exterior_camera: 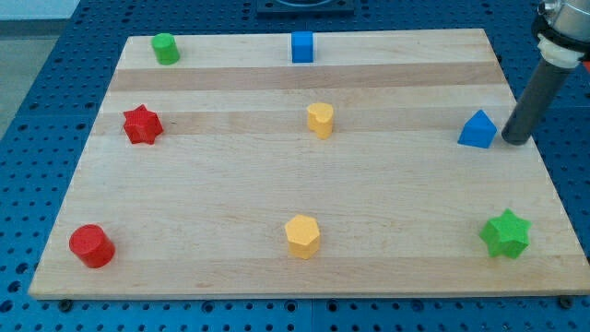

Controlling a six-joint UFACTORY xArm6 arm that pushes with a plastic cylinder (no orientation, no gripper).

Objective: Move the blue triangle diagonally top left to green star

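My tool is a plain dark rod with nothing to open or close and nothing held; my tip [516, 142] rests on the wooden surface [221, 198] close to its right edge, roughly at mid-height. The blue triangle [477, 130] sits just to the view's left of my tip, very close, though I cannot tell whether they touch. The green star [505, 233] lies in the surface's bottom right corner, below the triangle and well apart from it.

Along the top edge stand a green cylinder [166, 48] near the top left corner and a blue cube [302, 46] near the middle. A red star [142, 124] sits by the left edge, and a yellow block [320, 120] near the centre. A red cylinder [91, 245] occupies the bottom left corner, and a yellow hexagonal block [302, 236] sits midway along the bottom edge.
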